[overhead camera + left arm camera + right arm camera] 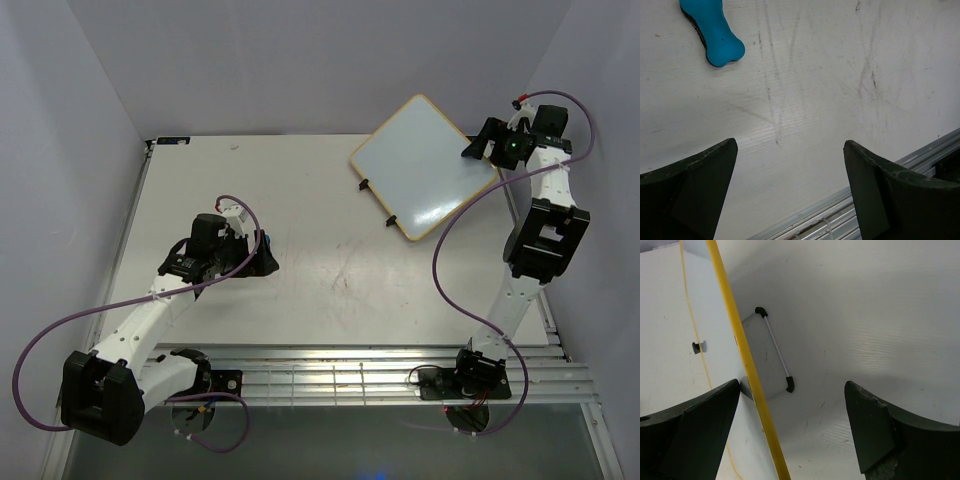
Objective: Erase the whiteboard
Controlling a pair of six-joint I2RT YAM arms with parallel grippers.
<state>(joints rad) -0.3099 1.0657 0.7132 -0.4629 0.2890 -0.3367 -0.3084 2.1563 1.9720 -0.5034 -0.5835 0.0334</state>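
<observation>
Progress: the small white rectangular whiteboard with a thin yellow frame (425, 165) is showing blank in the top view. No writing is being picked up, so the erasing is being judged done or nearly so; faint residue cannot be told.

The blue bone-shaped eraser (715, 32) is lying on the scuffed white counter (840, 75), ahead-left of the left hand (790, 145) and not being touched by it. That hand is being held wide with nothing in it.

The right hand (791, 387) is also being held wide. The board's yellow edge (742, 357) is running between its fingers, close to the left one, and is not being clamped.

Orientation: the board is being propped on its black wire stand (776, 346), turned diamond-wise, with the footed edge on the side away from the right hand. It is looking almost square from above. The long axis is being judged to run along the footed edge, but not surely.
</observation>
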